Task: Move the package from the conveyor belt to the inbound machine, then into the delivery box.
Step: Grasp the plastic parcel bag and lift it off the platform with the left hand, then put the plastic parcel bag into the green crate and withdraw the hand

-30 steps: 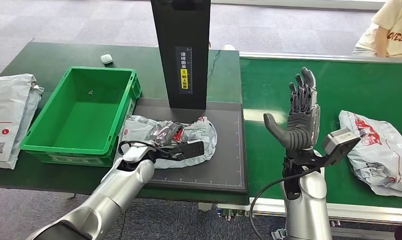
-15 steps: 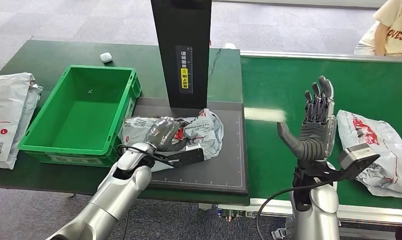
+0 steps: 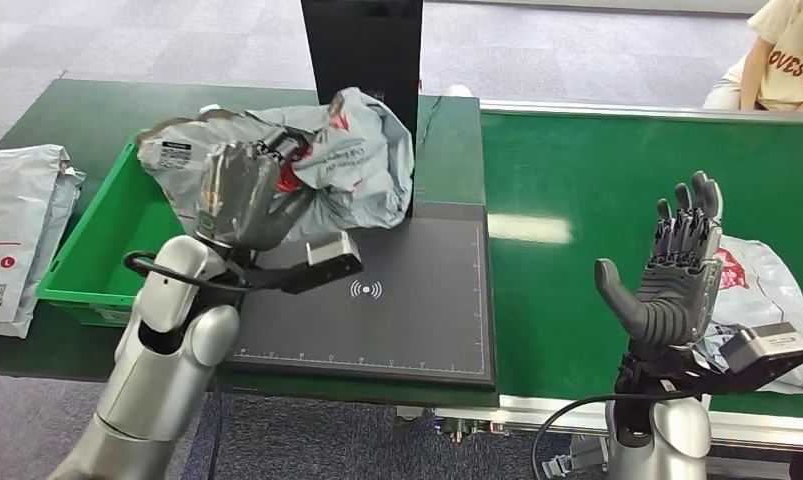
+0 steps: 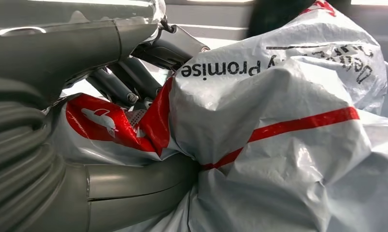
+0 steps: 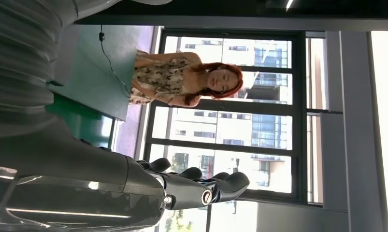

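Observation:
My left hand (image 3: 245,195) grips a crumpled grey package (image 3: 352,165) with red print and holds it up in the air, between the green delivery box (image 3: 107,265) and the black scanner column (image 3: 362,45). In the left wrist view the thumb and fingers (image 4: 134,72) clamp the grey plastic package (image 4: 279,145). Below it lies the black inbound machine plate (image 3: 397,310), bare. My right hand (image 3: 672,275) stands upright over the green conveyor belt (image 3: 597,200), fingers spread, holding nothing. A second grey package (image 3: 767,290) lies on the belt just behind that hand.
More grey packages (image 3: 17,230) lie on the dark green table at the far left. A person in a yellow shirt (image 3: 777,55) sits beyond the belt at the back right. Another person (image 5: 187,79) stands before large windows in the right wrist view.
My left hand has lifted the package off the black plate and carried it up and leftward toward the green box. My right hand has drifted to the right along the belt, still spread.

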